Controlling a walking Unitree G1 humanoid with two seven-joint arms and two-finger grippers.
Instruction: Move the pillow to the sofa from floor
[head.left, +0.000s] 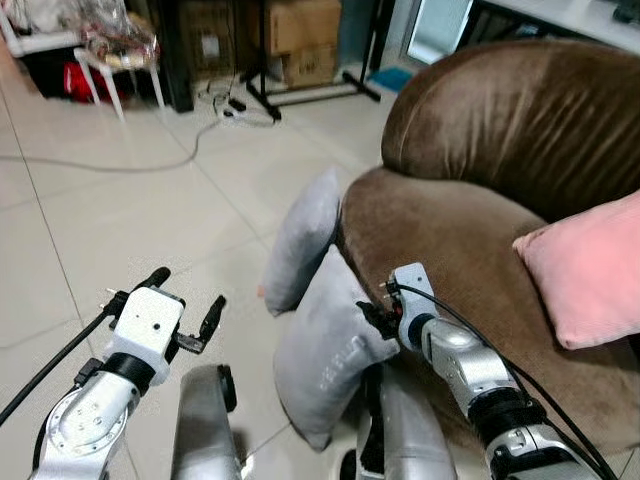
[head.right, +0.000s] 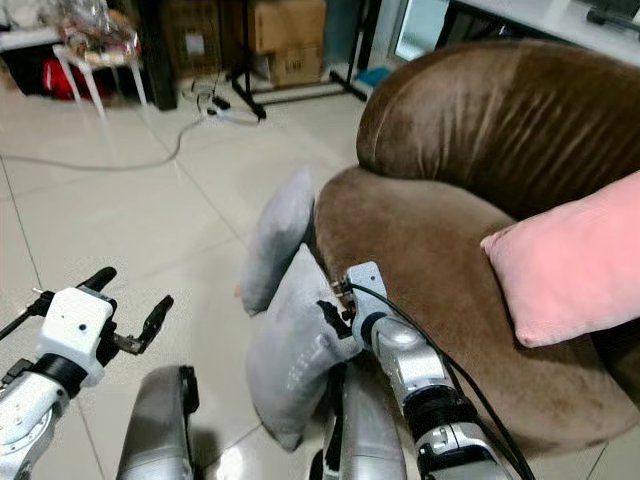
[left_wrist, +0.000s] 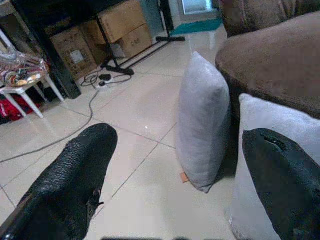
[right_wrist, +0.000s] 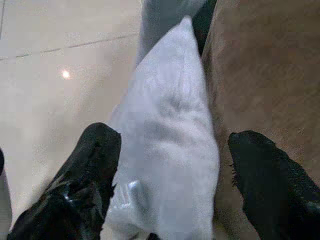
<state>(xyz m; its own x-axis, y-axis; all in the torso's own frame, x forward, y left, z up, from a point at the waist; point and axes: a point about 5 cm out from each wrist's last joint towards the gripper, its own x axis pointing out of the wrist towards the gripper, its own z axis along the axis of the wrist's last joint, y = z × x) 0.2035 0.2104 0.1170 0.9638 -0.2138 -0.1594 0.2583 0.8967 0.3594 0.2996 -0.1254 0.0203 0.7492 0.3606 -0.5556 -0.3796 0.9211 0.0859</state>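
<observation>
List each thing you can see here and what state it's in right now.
Near grey pillow: on the floor, upright, leaning against the sofa front.
Far grey pillow: on the floor, upright against the sofa.
Pink pillow: on the sofa seat.
Sofa: seat bare apart from the pink pillow.
Right end effector: open, astride the near grey pillow's top edge.
Left end effector: open, above the floor, holding nothing.

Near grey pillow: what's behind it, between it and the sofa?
Nothing stands between the near grey pillow and the sofa; farther along is a second grey pillow, also on the floor, leaning on the brown sofa front. The right gripper straddles the near pillow's top edge, fingers open. The sofa base behind both pillows is hidden.
</observation>
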